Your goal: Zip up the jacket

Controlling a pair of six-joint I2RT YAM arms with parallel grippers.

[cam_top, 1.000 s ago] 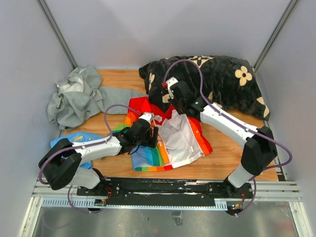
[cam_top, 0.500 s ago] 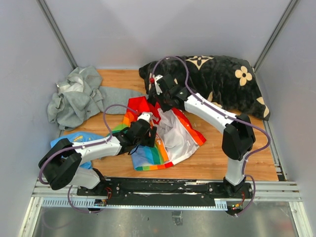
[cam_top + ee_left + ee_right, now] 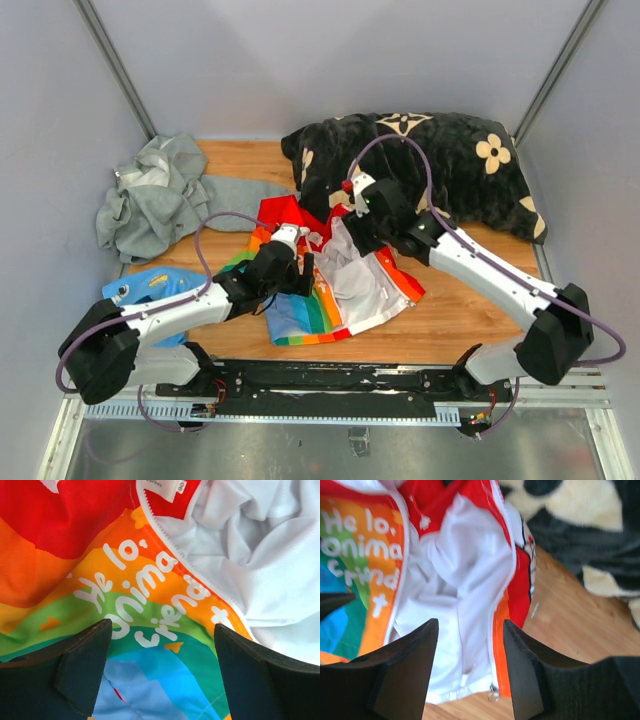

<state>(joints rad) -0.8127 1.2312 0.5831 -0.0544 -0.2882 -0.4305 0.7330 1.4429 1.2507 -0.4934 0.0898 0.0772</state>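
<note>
The jacket (image 3: 345, 285) lies unzipped on the wooden table, white lining (image 3: 362, 278) up, with a rainbow panel (image 3: 298, 312) on its left and a red-orange flap on its right. My left gripper (image 3: 298, 265) hovers open just over the rainbow panel (image 3: 150, 630), by white lettering and the white zipper teeth (image 3: 200, 577). My right gripper (image 3: 352, 218) is open above the collar end. In the right wrist view its fingers (image 3: 407, 667) straddle the lining (image 3: 455, 580) and the orange edge (image 3: 501, 630). A small metal zipper pull (image 3: 493, 695) hangs at the hem. Neither gripper holds anything.
A black blanket with cream flowers (image 3: 440, 160) lies at the back right, touching the jacket's collar. A grey hooded sweatshirt (image 3: 150, 195) is bunched at the back left. A small light-blue garment (image 3: 150, 285) lies under my left arm. Grey walls close in the table (image 3: 470, 310).
My right gripper has gone from shut to open, letting go of the jacket's right flap, and has swung back to the right. The left arm rose slightly, still open.
</note>
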